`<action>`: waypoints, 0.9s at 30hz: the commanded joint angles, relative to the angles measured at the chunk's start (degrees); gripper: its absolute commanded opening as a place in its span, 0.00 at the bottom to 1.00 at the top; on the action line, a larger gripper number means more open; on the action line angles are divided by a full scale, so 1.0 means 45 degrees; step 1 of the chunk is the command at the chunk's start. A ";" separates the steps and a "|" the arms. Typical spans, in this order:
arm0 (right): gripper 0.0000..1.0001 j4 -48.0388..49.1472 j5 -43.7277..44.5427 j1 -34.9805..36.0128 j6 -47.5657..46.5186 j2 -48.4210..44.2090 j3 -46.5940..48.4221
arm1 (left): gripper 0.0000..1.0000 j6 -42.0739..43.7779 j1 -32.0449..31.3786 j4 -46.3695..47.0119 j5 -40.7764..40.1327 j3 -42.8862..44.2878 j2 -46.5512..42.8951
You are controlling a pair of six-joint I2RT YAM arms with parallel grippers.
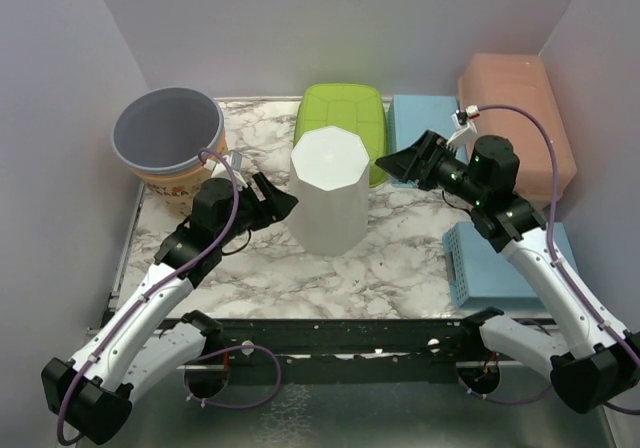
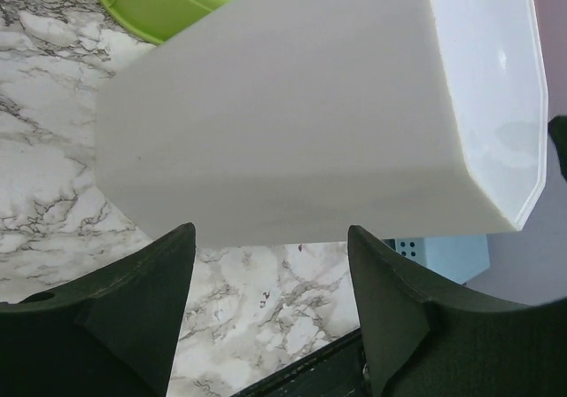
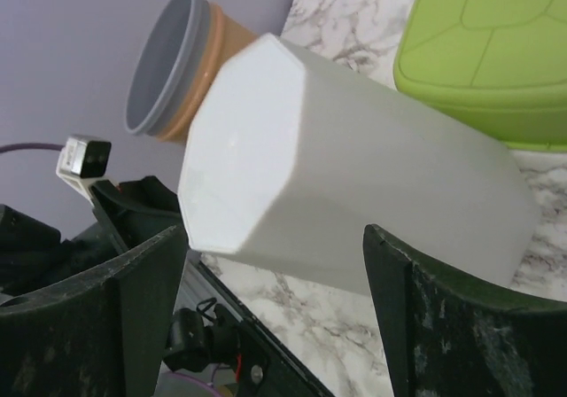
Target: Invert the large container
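Observation:
The large container (image 1: 328,193) is a tall white octagonal tub standing on the marble tabletop (image 1: 400,258) with its closed flat end facing up. My left gripper (image 1: 285,203) is at its left side, open, its fingers close to the wall but apart from it. In the left wrist view the container (image 2: 310,105) fills the frame beyond the open left gripper (image 2: 270,233). My right gripper (image 1: 390,160) is open to the container's upper right, holding nothing. The right wrist view has the container (image 3: 354,193) past the spread fingers of the right gripper (image 3: 276,237).
An orange bucket with a grey rim (image 1: 168,133) stands at the back left. A green tub (image 1: 345,123) sits right behind the container. A blue box (image 1: 420,118), a pink bin (image 1: 520,118) and a perforated blue basket (image 1: 490,263) fill the right side.

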 commanded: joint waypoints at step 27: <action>0.79 0.1175 -0.2707 0.2519 0.0873 0.5107 0.1225 | 0.85 0.1089 -0.0018 -0.2922 -0.1906 0.4370 -0.1097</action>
